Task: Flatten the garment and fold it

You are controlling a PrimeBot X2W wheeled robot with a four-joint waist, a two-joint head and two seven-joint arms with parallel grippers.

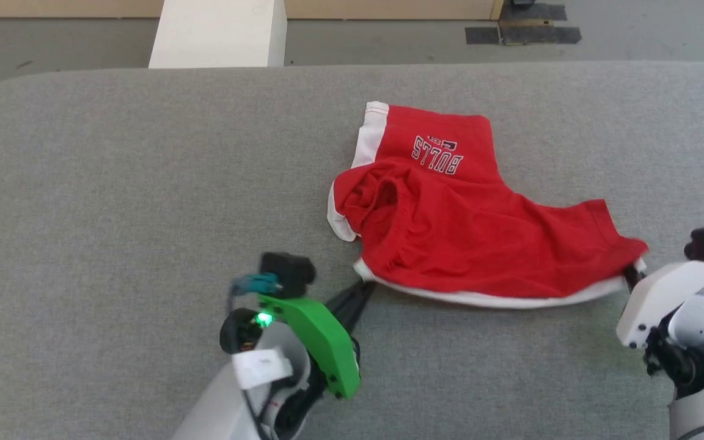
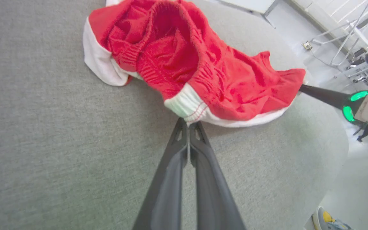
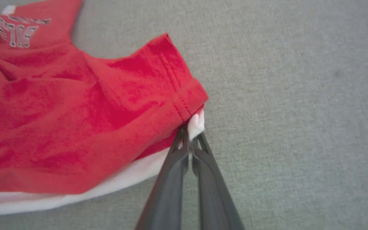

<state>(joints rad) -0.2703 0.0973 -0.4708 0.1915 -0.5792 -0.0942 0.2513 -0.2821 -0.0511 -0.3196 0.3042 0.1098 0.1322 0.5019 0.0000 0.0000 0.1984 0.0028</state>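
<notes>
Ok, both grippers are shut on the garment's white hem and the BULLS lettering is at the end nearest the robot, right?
No: the head view shows the BULLS lettering at the garment's far end. Left gripper and right gripper are shut on its white hem.

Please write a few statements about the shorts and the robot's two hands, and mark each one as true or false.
1. The left hand is shut on a white-trimmed corner of the red shorts. True.
2. The right hand is open, apart from the shorts. False: it is shut on their other near corner.
3. The shorts lie flat on the grey table. False: they are bunched and rumpled.
4. The shorts bear BULLS lettering. True.
</notes>
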